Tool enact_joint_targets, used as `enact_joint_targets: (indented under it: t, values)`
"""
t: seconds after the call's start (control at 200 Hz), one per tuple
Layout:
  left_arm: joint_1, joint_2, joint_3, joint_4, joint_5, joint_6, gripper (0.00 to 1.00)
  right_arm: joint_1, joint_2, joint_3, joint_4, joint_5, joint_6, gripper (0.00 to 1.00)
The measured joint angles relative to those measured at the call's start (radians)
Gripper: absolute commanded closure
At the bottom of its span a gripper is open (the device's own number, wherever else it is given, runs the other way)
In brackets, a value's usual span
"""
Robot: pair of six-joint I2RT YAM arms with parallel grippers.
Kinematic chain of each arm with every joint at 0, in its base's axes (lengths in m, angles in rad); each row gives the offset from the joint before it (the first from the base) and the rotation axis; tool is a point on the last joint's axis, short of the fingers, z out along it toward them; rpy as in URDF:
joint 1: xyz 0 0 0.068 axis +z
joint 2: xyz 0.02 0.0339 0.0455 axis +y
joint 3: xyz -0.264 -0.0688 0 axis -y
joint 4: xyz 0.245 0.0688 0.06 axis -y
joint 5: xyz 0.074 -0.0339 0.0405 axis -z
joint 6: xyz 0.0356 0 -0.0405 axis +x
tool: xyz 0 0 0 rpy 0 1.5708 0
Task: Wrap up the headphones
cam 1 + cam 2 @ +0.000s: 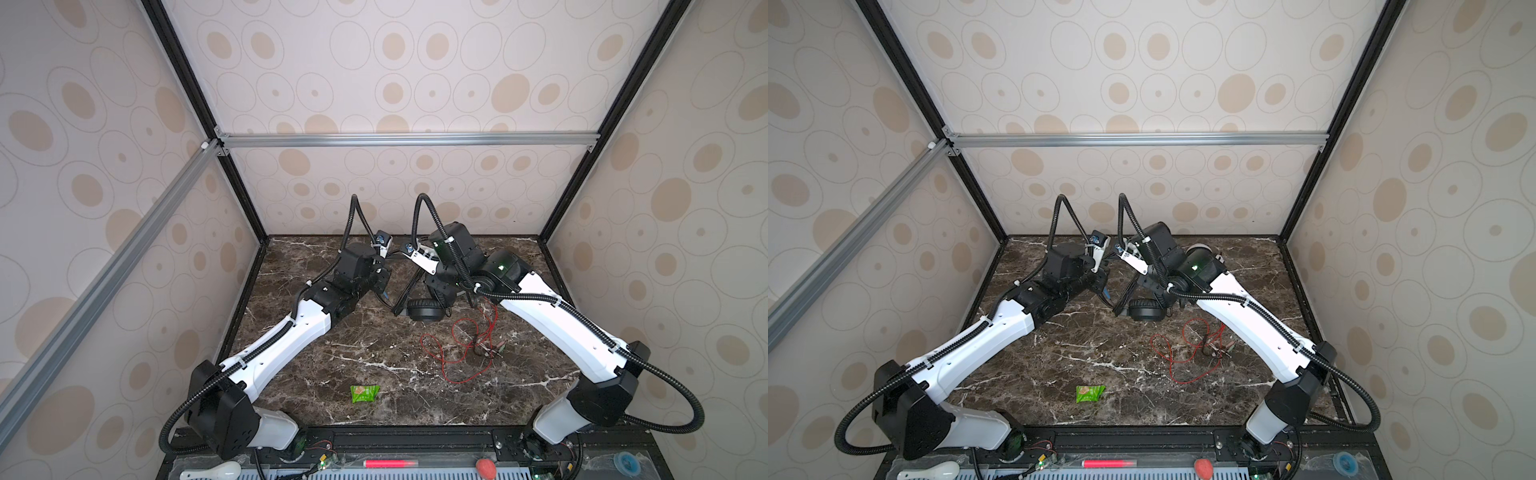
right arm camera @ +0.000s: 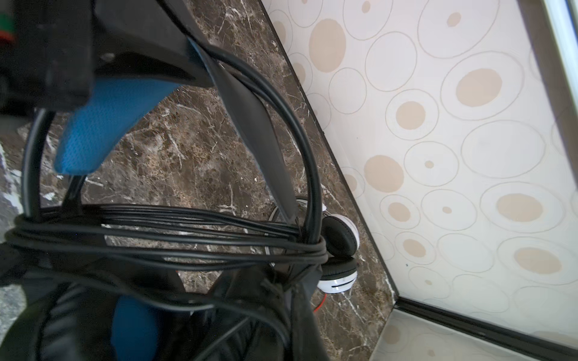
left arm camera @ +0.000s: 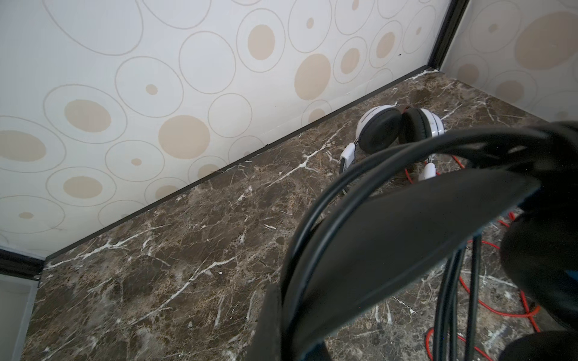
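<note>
The headphones (image 1: pixel 424 309) are in the far half of the counter (image 1: pixel 332 365): one headset is in my grip at the middle, the other lies toward the far right. Starting at the left, a green packet (image 1: pixel 365 393) lies alone toward the near edge. Farther back, my left gripper (image 1: pixel 383 286) is clenched on the headband of the black headset (image 3: pixel 406 237), at its blue inner pad (image 2: pixel 103 125). The thin black cable (image 2: pixel 187 225) runs in several turns across the headset, from one side of the band to the other. An ear cup (image 1: pixel 1144 309) hangs low; I cannot tell whether it touches the counter. My right gripper (image 1: pixel 438 293) is clenched tight just beside that cup, but what it pinches is lost among black parts. Right of it the red cable (image 1: pixel 443 361) sprawls in loose loops on the counter. Behind my right arm, the white headset (image 3: pixel 380 131) lies by the far wall.
</note>
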Motion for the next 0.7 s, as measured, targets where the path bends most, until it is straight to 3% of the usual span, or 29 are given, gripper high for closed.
enact_joint_targets:
  t: [0.7]
  values:
    - [-0.001,-0.022,-0.024,-0.009,0.046,0.032,1.00,0.031,-0.014,-0.102,0.104,0.138,-0.310,1.00]
